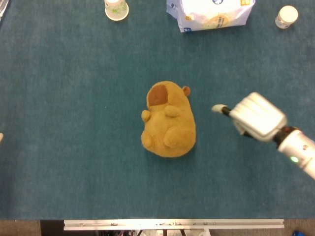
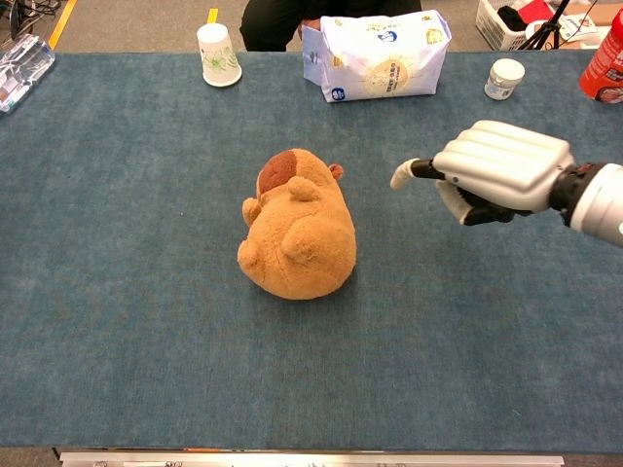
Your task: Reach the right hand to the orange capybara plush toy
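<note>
- Your right robot hand (image 1: 257, 117) shows mostly its back; how far the curled-under fingers close can't be told.
- Your left robot hand (image 1: 1, 137) is a sliver at the head view's edge.
- The bag (image 1: 210, 14) and cup (image 1: 116, 9) are cropped at top.
</note>
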Action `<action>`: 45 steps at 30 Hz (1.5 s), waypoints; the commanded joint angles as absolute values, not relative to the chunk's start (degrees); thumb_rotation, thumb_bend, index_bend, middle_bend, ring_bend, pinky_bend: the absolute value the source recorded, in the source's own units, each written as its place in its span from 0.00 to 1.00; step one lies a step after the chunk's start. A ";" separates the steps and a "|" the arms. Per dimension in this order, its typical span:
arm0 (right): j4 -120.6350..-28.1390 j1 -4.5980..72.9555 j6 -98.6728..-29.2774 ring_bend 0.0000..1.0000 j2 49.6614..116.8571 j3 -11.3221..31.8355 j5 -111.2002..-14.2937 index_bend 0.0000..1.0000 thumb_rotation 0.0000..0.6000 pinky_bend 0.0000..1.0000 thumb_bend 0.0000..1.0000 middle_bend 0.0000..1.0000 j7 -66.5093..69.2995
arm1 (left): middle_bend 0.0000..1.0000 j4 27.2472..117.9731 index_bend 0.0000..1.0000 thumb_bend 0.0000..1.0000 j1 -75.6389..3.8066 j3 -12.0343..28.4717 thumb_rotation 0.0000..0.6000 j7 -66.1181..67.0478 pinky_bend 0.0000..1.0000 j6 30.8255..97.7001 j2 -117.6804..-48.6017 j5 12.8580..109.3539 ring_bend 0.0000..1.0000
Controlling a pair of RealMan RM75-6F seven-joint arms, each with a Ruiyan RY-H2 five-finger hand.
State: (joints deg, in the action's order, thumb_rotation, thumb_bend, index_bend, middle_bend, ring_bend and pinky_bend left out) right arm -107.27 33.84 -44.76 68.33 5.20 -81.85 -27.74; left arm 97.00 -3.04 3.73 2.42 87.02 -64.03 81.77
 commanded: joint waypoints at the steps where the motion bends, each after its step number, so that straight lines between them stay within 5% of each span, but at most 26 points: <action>1: -105.69 36.63 -42.02 0.97 71.04 6.23 -80.15 0.26 1.00 1.00 1.00 1.00 -25.23 | 0.60 96.86 0.60 0.10 -2.93 3.72 1.00 2.20 0.62 87.06 -63.99 81.72 0.47; 15: -99.15 41.18 -39.25 0.97 77.53 4.71 -79.03 0.26 1.00 1.00 1.00 1.00 -19.13 | 0.60 96.43 0.60 0.10 -2.17 3.55 1.00 1.28 0.62 87.26 -63.76 81.36 0.47; 28: -103.23 39.65 -44.66 0.97 73.32 2.73 -81.69 0.26 1.00 1.00 1.00 1.00 -16.87 | 0.60 96.19 0.60 0.10 -2.14 3.43 1.00 1.61 0.62 86.86 -64.25 81.43 0.47; 45: -96.86 42.13 -43.46 0.97 79.30 2.49 -81.13 0.26 1.00 1.00 1.00 1.00 -12.12 | 0.60 95.77 0.60 0.10 -1.54 3.68 1.00 0.30 0.62 87.20 -64.51 80.79 0.47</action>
State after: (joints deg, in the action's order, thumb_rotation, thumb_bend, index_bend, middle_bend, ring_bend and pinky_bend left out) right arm -96.05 42.35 -42.64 80.00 2.58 -80.62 -12.28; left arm 95.77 -1.54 3.68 0.30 87.20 -64.52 80.80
